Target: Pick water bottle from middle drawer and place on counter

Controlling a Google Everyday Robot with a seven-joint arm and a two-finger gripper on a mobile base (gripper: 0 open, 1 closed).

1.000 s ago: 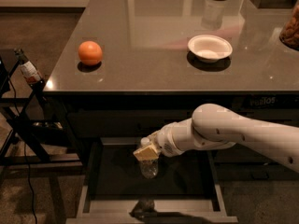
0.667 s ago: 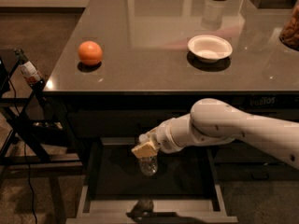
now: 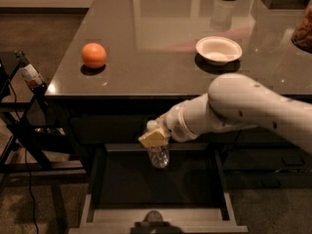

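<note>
Gripper (image 3: pixel 154 138), clamped on the water bottle (image 3: pixel 159 156) at its shoulder, holds it upright over the open middle drawer (image 3: pixel 204 216), slightly higher than a second ago. On the counter (image 3: pixel 146 28) sit an orange (image 3: pixel 93 55) and a white bowl (image 3: pixel 219 49), unmoved. Finger pads (image 3: pixel 151 140) hide the bottle's neck; a dark shape (image 3: pixel 152 218) at the drawer's front rim is indistinct.

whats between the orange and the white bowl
Bare glossy dark countertop in the camera view, from round orange fruit to shallow white bowl. The claw grips the clear plastic water bottle above the grey-walled drawer.
</note>
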